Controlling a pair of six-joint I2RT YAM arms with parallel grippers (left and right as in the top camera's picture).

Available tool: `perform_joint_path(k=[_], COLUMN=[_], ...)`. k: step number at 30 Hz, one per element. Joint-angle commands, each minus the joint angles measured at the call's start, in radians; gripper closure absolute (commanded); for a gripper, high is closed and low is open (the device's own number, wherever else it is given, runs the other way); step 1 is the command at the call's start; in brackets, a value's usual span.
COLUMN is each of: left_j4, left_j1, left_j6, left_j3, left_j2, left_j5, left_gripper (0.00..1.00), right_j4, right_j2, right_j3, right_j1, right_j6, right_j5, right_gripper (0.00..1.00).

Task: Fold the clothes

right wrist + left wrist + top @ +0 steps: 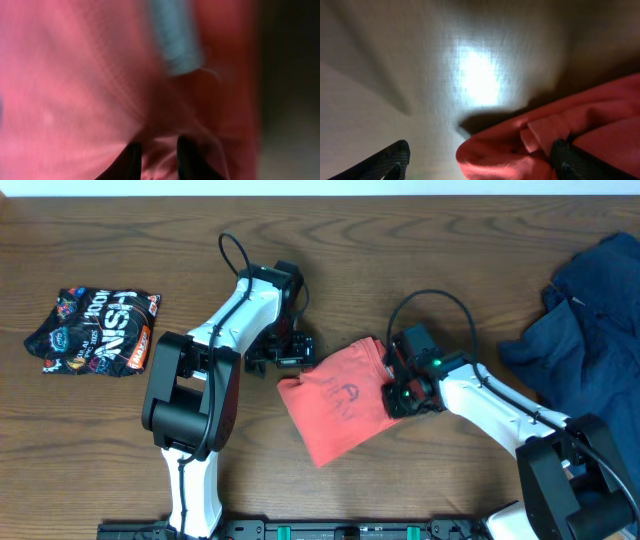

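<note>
Looking down from overhead, the coral-red T-shirt (pixel 335 408) lies in the middle of the wooden table (pixel 400 250), folded into a tilted, roughly rectangular shape with faint lettering showing on top. Both arms are on it now!

The left gripper (pixel 290 362) sits at the shirt's upper left corner. From its wrist camera the two dark fingers (pixel 380 162) stand far apart, spread wide, and the rounded edge of the red cloth (pixel 600 125) comes in between them from the right, with a small folded flap beside the right finger. Nothing is gripped there; bare table shows under the rest of the gap.

Over on the other side, the right gripper (pixel 398 392) is down on the shirt's right edge. Its wrist view is blurred, but the fingertips (pixel 132 160) are close together, narrow, with red fabric (pixel 75 90) bunched and creased between them: a pinch on the shirt. A pale blue streak (pixel 175 35) crosses the cloth above; I cannot tell what it is.

Well apart at the far right lies the dark navy garment (pixel 590 310), crumpled. Far left, the small black bundle (pixel 95 332) with lettering sits alone.
</note>
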Motion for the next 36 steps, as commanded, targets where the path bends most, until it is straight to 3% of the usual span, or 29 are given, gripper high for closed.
perform_joint_path(k=[1,3,7,13,15,20,23,27,30,36], left_j4=[-0.011,-0.008,-0.002,0.004,0.03,0.123,0.123,0.124,0.119,0.124], left_j1=[0.002,0.002,0.014,0.064,0.092,0.132,0.131,0.125,0.124,0.095], left_j6=[0.01,0.01,0.01,0.01,0.026,0.337,0.436,0.478,0.541,0.557], left_j3=[-0.002,0.0,0.005,0.071,0.097,0.104,0.1,0.098,0.098,0.097], left_j2=[-0.016,-0.017,-0.018,-0.041,-0.071,-0.123,-0.102,-0.04,0.019,0.13], left_j5=[0.036,0.036,0.036,0.036,0.062,0.47,0.496,0.499,0.607,0.702], left_gripper=[0.08,0.08,0.06,0.0,0.02,0.02,0.02,0.02,0.02,0.02], right_j4=[0.139,0.26,0.375,0.294,0.264,0.24,0.234,0.219,0.207,0.207], right_j2=[0.007,0.008,0.007,0.007,0.007,0.007,0.007,0.007,0.007,0.007], right_j3=[0.0,0.0,0.002,0.002,0.002,0.002,0.002,0.002,0.002,0.002], right_j1=[-0.047,-0.057,-0.052,-0.048,-0.051,-0.054,-0.054,-0.053,-0.053,-0.056], right_j6=[0.009,-0.056,-0.1,-0.099,-0.099,-0.099,-0.099,-0.099,-0.1,-0.099], right_j5=[0.209,0.209,0.208,0.203,0.21,0.21,0.21,0.209,0.21,0.21], right_gripper=[0.81,0.83,0.75,0.63,0.58,0.48,0.47,0.46,0.46,0.45])
